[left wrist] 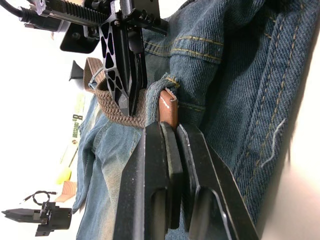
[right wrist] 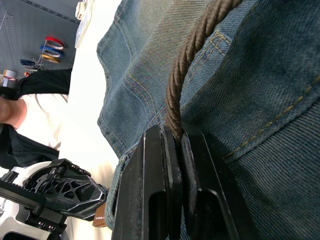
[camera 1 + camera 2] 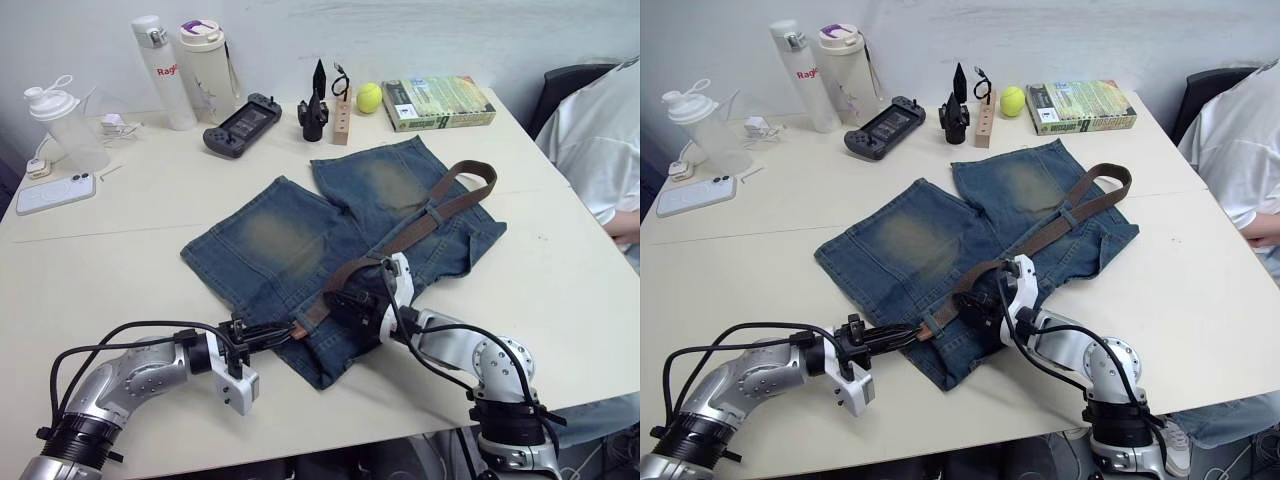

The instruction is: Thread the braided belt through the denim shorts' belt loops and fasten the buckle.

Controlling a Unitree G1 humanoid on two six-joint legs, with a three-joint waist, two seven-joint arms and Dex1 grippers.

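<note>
The denim shorts (image 3: 280, 240) lie flat mid-table, waistband toward me. The braided belt (image 3: 430, 215) loops back at the far right and runs diagonally over the shorts to the waistband. My left gripper (image 3: 290, 332) is shut on the belt's tan tip (image 1: 168, 110), which pokes out from under a belt loop (image 1: 167, 82) at the near left of the waistband. Just right of it, my right gripper (image 3: 345, 300) is shut on the woven strap (image 2: 192, 50), which rises in a hump over the denim. The two grippers are nearly touching. The buckle is hidden.
Along the table's far edge stand two bottles (image 3: 185, 70), a shaker (image 3: 65, 125), a phone (image 3: 55, 192), a game controller (image 3: 242, 125), a black tool (image 3: 317, 105), a wooden block (image 3: 343, 115), a yellow ball (image 3: 369, 96) and a book (image 3: 438, 102). A person in white (image 3: 600, 130) sits at the right.
</note>
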